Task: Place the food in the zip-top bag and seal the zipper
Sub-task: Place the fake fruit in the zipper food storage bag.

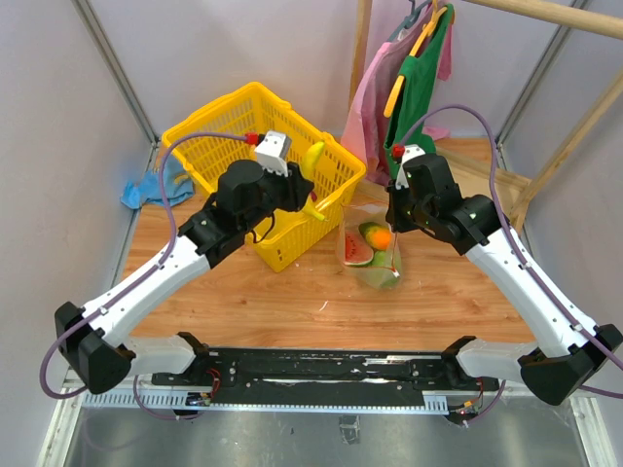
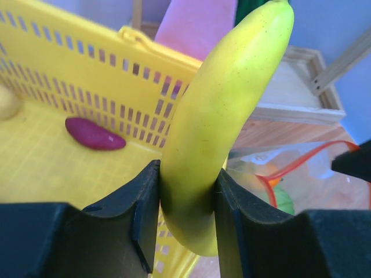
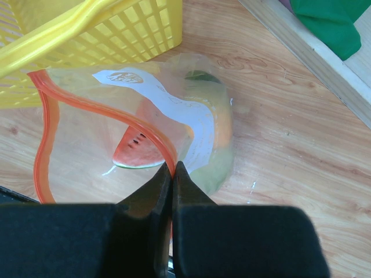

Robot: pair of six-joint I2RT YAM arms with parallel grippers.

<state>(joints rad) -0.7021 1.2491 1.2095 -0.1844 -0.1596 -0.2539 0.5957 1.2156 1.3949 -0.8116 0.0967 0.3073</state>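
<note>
My left gripper (image 2: 187,174) is shut on a yellow banana (image 2: 232,98), held upright over the near right corner of the yellow basket (image 1: 224,126), just left of the bag. A purple piece of food (image 2: 93,134) lies in the basket. The clear zip-top bag (image 3: 174,110) stands on the table with its mouth open. My right gripper (image 3: 173,168) is shut on its red-orange zipper (image 3: 87,104) and holds that edge up. Inside the bag are a red watermelon wedge (image 3: 136,153), an orange fruit (image 1: 382,236) and a green melon (image 3: 217,156).
Pink and green clothes (image 1: 419,68) hang on a wooden rack (image 1: 545,165) at the back right, whose base ledge (image 3: 301,52) runs close behind the bag. A blue cloth (image 1: 156,185) lies left of the basket.
</note>
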